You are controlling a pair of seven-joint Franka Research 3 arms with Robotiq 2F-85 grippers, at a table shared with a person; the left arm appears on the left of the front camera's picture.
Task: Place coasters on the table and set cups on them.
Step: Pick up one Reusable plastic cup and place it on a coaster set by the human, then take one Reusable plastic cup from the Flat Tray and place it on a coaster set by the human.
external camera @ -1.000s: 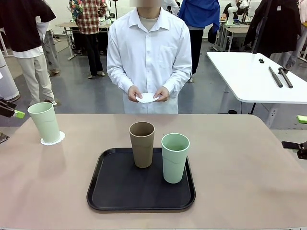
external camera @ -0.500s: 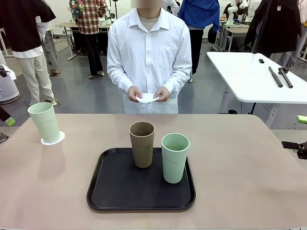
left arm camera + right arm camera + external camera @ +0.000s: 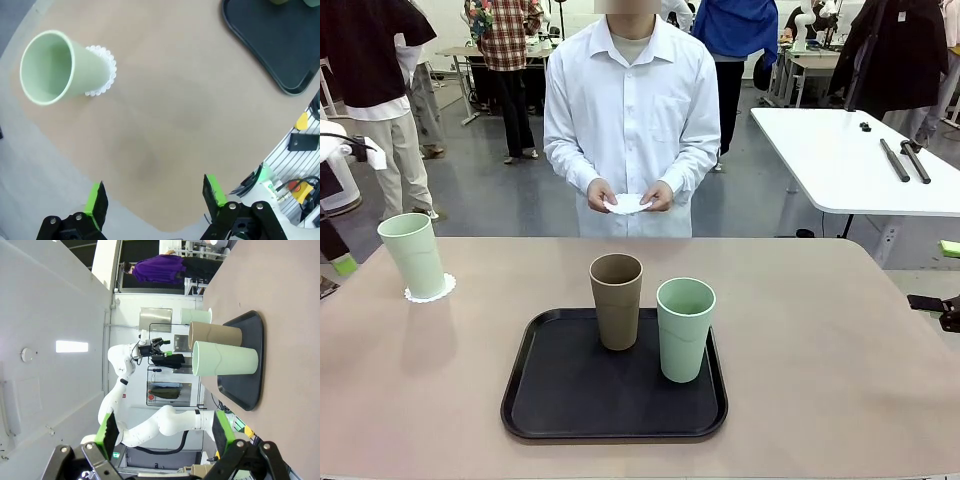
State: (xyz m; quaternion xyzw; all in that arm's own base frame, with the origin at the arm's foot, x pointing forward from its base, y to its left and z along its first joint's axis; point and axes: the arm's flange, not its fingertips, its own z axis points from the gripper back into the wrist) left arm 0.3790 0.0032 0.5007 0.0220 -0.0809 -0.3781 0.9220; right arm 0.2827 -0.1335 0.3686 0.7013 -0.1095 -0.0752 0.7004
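A pale green cup (image 3: 411, 254) stands on a lacy white coaster (image 3: 432, 290) at the table's (image 3: 820, 330) far left. The same cup (image 3: 55, 67) and coaster (image 3: 103, 70) lie ahead of my left gripper (image 3: 155, 197), which hangs open and empty above the table's edge, well apart from them. One of its green fingertips (image 3: 342, 265) shows at the left edge of the front view. A brown cup (image 3: 617, 300) and a second green cup (image 3: 685, 328) stand on the black tray (image 3: 560, 400). The person's hands hold another coaster (image 3: 627, 204). My right gripper (image 3: 165, 432) is open and empty, off the table's right side.
The tray (image 3: 280, 50) sits at the table's near middle, with bare tabletop to its left and right. A white table (image 3: 850, 160) with black rods stands behind at the right. People stand in the background.
My left gripper has drawn back from the green cup on its coaster, up and toward the left edge. The person's hands and the cups have stayed where they were.
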